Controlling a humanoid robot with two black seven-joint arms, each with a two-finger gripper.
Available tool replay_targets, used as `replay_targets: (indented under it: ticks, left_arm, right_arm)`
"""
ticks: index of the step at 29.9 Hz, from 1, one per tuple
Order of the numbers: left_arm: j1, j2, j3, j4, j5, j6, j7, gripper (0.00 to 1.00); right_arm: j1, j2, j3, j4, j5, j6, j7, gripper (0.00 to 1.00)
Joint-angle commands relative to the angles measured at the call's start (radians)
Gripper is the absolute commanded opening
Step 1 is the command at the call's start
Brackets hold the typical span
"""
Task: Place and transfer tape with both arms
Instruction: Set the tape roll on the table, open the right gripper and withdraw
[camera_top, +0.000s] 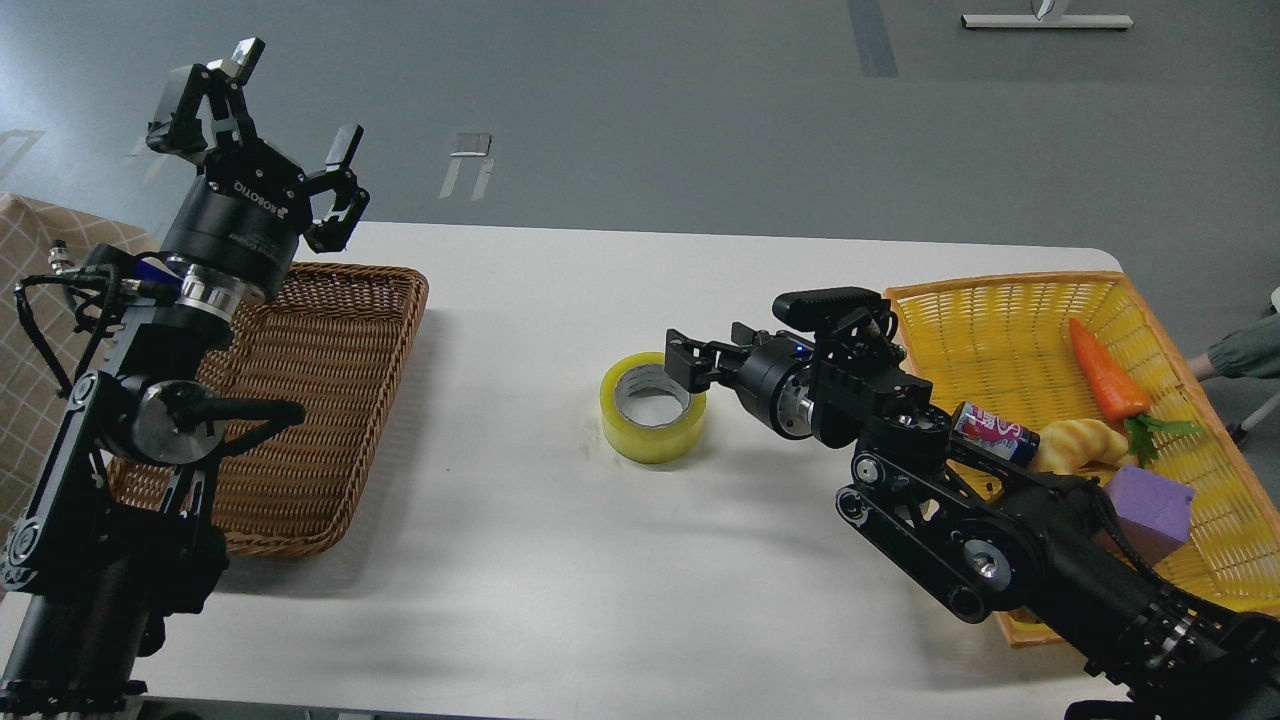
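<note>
tape set mid-table, right gripper at its rim, left arm raised on standby.

the tape (653, 407) lay flat on the white table (560, 560), between the wicker basket (330, 400) and the yellow basket (1010, 330), apparently the handover spot. the right gripper (688, 366) was at the roll's right rim; whether its jaws pinched it could not be told. the left gripper (292, 108) was spread wide, holding nothing, above the wicker basket.

A white table (520, 560) with rounded corners fills the lower view, evenly lit with soft shadows. Behind it spreads a smooth grey floor (640, 110) with a darker stripe (873, 38) and pale reflections. A white base of furniture (1046, 21) stands at the top right.
</note>
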Motion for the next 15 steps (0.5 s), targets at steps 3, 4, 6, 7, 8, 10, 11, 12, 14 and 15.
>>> replay_targets:
  ticks: [3, 4, 6, 7, 8, 10, 11, 12, 14, 15]
  left_arm:
    - [0.011, 0.005, 0.015, -0.012, 0.005, -0.006, 0.005, 0.99]
    - [0.014, 0.005, 0.015, -0.014, 0.003, -0.009, 0.003, 0.99]
    - [0.017, 0.006, 0.015, -0.020, 0.002, -0.014, 0.000, 0.99]
    - [0.017, 0.006, 0.017, -0.020, 0.000, -0.011, 0.000, 0.99]
    - [0.017, 0.005, 0.014, -0.017, -0.003, -0.003, -0.002, 0.99]
    - [0.017, 0.000, 0.002, -0.015, -0.017, 0.000, -0.005, 0.99]
    - [0.012, -0.003, 0.002, -0.011, -0.044, 0.002, -0.005, 0.99]
    - [0.003, -0.001, 0.002, -0.006, -0.078, 0.000, -0.005, 0.99]
    - [-0.014, 0.005, 0.003, -0.006, -0.103, -0.011, -0.015, 0.99]
    - [-0.037, 0.020, 0.006, -0.006, -0.104, -0.018, -0.021, 0.99]
  right_arm:
    - [0.001, -0.001, 0.064, 0.019, 0.002, -0.061, 0.000, 0.99]
    - [-0.001, -0.004, 0.077, 0.028, 0.002, -0.061, 0.000, 0.99]
    - [-0.016, -0.012, 0.130, 0.062, 0.002, -0.062, 0.000, 0.99]
    - [-0.021, -0.012, 0.145, 0.068, 0.002, -0.062, 0.002, 0.99]
    - [-0.030, -0.015, 0.188, 0.087, 0.003, -0.062, 0.002, 0.99]
    - [-0.038, -0.020, 0.237, 0.107, 0.006, -0.061, 0.009, 0.99]
    - [-0.041, -0.027, 0.293, 0.130, 0.029, -0.052, 0.014, 0.99]
    - [-0.045, -0.040, 0.346, 0.145, 0.085, -0.048, 0.014, 0.99]
    - [-0.056, -0.066, 0.392, 0.157, 0.219, -0.042, 0.015, 0.99]
    - [-0.062, -0.101, 0.395, 0.170, 0.315, -0.041, 0.015, 0.99]
